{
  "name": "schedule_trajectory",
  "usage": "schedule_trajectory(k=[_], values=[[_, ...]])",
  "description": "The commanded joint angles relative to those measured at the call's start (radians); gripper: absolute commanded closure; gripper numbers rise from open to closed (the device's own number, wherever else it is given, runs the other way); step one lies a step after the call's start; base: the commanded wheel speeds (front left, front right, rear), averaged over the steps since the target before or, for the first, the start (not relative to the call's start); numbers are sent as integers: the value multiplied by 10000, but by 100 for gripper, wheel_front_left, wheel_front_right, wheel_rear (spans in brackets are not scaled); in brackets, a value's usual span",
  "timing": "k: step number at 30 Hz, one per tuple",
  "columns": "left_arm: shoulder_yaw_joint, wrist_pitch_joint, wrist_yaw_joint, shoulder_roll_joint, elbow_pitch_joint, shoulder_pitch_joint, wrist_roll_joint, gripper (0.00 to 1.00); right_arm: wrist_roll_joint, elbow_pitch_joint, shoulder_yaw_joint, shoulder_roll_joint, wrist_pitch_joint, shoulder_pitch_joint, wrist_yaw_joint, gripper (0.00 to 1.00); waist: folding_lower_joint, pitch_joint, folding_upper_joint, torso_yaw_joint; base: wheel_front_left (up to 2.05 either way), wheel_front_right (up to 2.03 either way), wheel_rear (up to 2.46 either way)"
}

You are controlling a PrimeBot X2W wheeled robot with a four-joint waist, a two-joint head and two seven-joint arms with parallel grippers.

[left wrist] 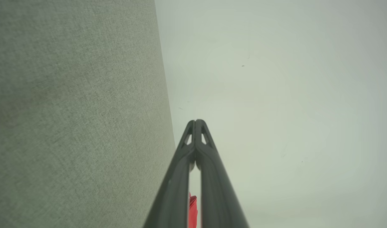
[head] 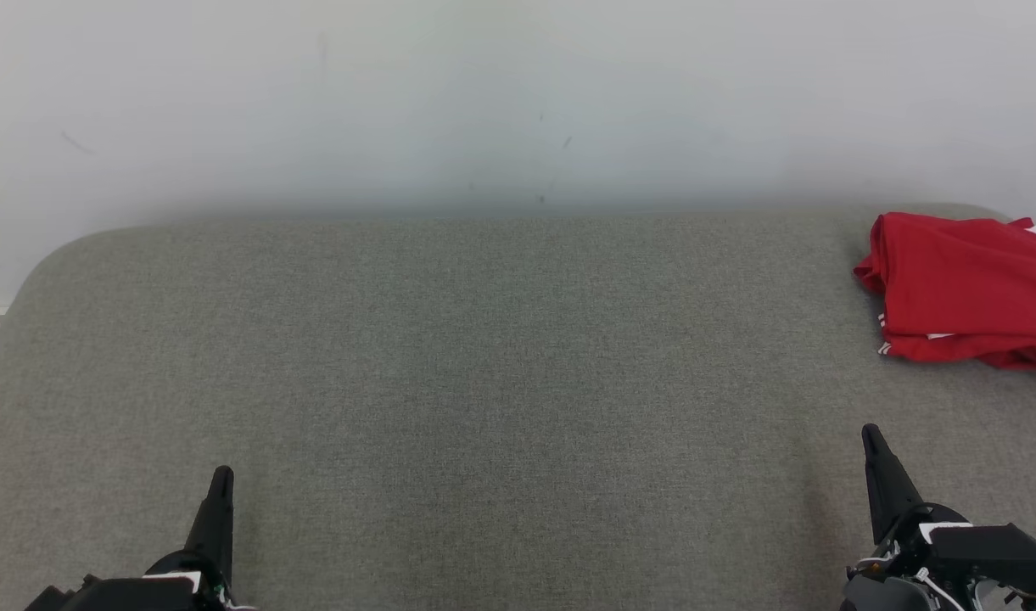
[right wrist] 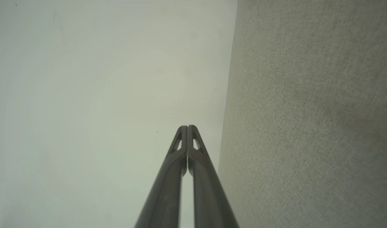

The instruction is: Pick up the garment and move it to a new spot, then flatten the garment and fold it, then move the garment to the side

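Note:
A red garment (head: 967,288) with white trim lies folded in a compact bundle at the far right of the grey fabric table (head: 501,382), partly cut off by the picture's right edge. My left gripper (head: 221,477) rests low at the near left, fingers pressed together and holding nothing. My right gripper (head: 870,434) sits at the near right, also shut and bare, a good way in front of the garment. In the left wrist view the shut fingertips (left wrist: 196,122) meet, with a sliver of red cloth (left wrist: 192,209) far behind them. In the right wrist view the fingertips (right wrist: 187,127) touch.
A pale wall (head: 518,93) rises right behind the table's far edge. The table's far left corner (head: 51,255) is rounded, with a strip of floor beside it. Both wrist views show the grey tabletop (left wrist: 73,114) meeting the wall (right wrist: 101,95).

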Motion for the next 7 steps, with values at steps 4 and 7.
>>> schedule_trajectory(k=[4, 7], values=[[25, 7, -32, -18, 8, -111, -57, 100, 12, 4, -23, 22, 29, -60, -21, 100, 0, -1, -1, 0, 0, 0, 0], [27, 7, -32, -18, 8, -110, -58, 100, 12, 4, -23, 23, 29, -59, -21, 100, 0, -1, -1, 0, 0, 0, 0]])
